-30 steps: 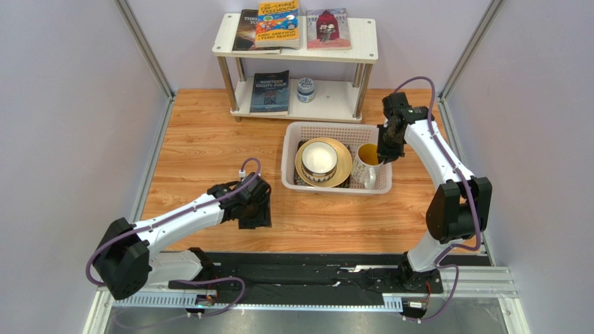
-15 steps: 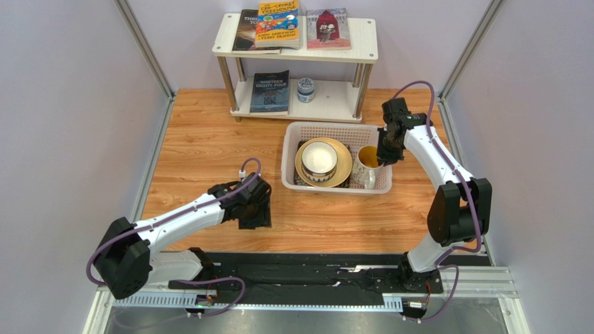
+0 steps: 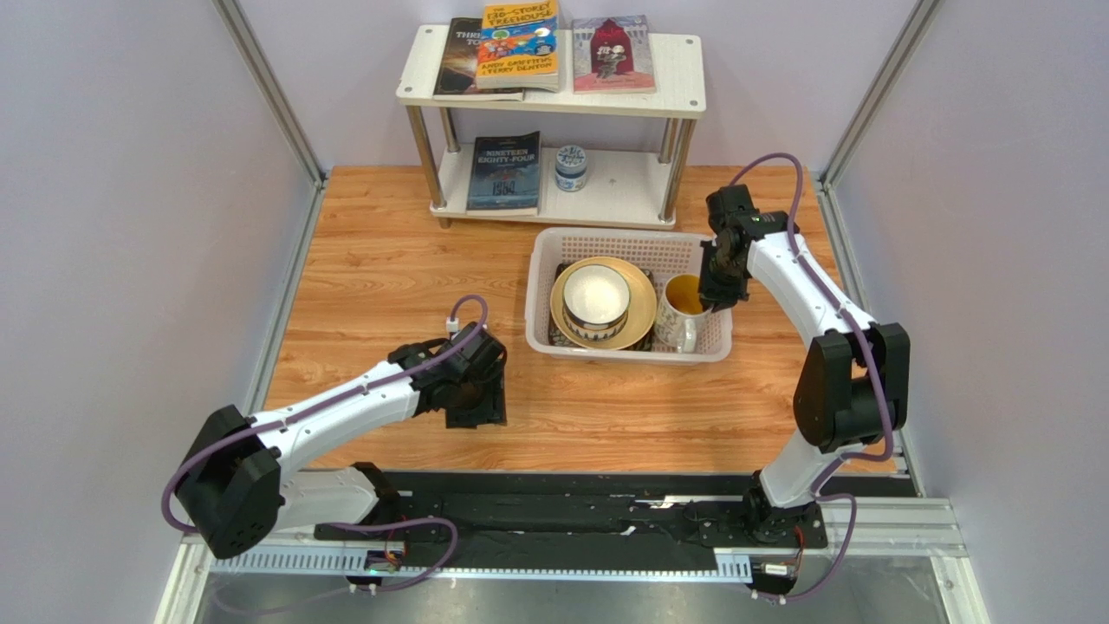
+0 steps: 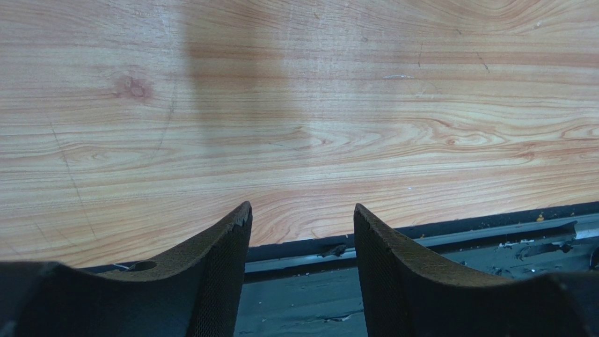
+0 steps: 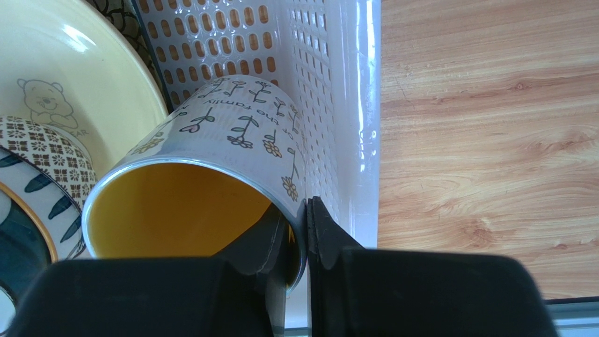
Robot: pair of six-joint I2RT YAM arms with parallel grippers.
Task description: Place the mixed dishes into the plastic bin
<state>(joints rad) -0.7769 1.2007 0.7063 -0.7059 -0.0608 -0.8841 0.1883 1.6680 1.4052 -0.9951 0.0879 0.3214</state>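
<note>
The white plastic bin (image 3: pixel 612 237) stands right of centre on the wooden table. In it lies a round yellow plate (image 3: pixel 639 289) with a white bowl (image 3: pixel 596 294), patterned on the outside, stacked on it. My right gripper (image 3: pixel 712 297) is shut on the rim of the yellow-inside white mug (image 3: pixel 680 315). The mug hangs tilted inside the bin's right end. In the right wrist view one finger is inside the mug (image 5: pixel 232 123), the other outside against the bin wall (image 5: pixel 320 63), at the gripper (image 5: pixel 302 221). My left gripper (image 3: pixel 477 402) (image 4: pixel 301 217) is open and holds nothing, low over bare wood.
A two-tier white shelf (image 3: pixel 677 98) with books stands behind the bin. A small blue-and-white jar (image 3: pixel 570 167) sits on its lower tier. A black rail (image 4: pixel 464 235) runs along the table's near edge, just under my left fingers. Metal frame posts flank both sides.
My right arm has shifted a little lower, bringing the tilted mug further inside the bin. The left arm has not moved.
</note>
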